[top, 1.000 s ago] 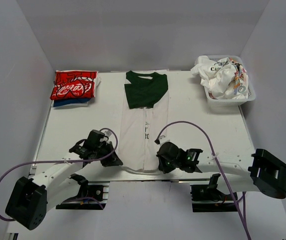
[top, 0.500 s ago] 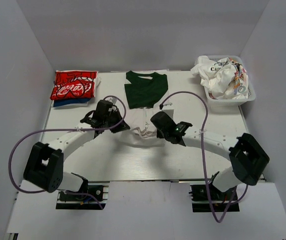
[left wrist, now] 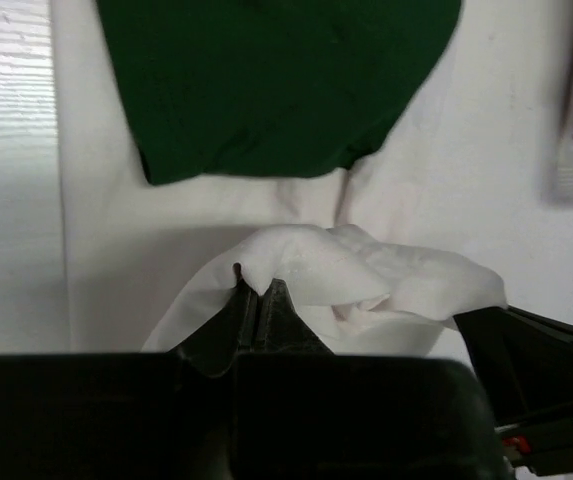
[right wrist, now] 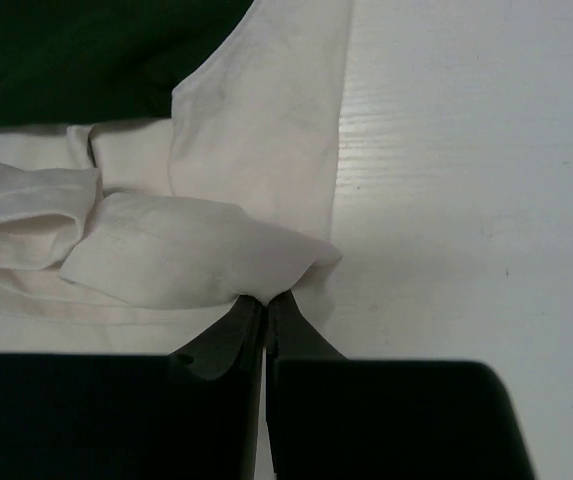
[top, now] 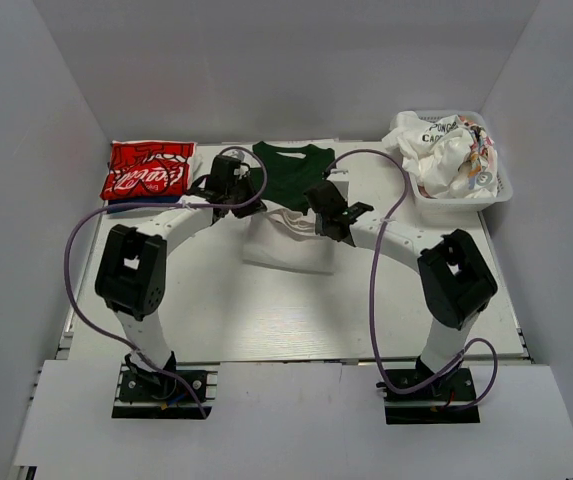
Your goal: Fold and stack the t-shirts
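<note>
Pinching the folded-up hem of the off-white t-shirt (top: 284,248) at mid tabletop (top: 266,310), the left gripper (left wrist: 256,290) and right gripper (right wrist: 266,300) both had jaws clenched on cloth. A good fold needed both corners laid level, near the green shoulders. Counted: one off-white, one blue, one red t-shirt (top: 148,170). The crumpled heap (top: 446,155) in the basket (top: 496,196) was uncountable.

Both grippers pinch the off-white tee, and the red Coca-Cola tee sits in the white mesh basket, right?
No: top view shows the folded red Coca-Cola tee at the table's far-left corner, not in the white mesh basket. Rest holds.
</note>
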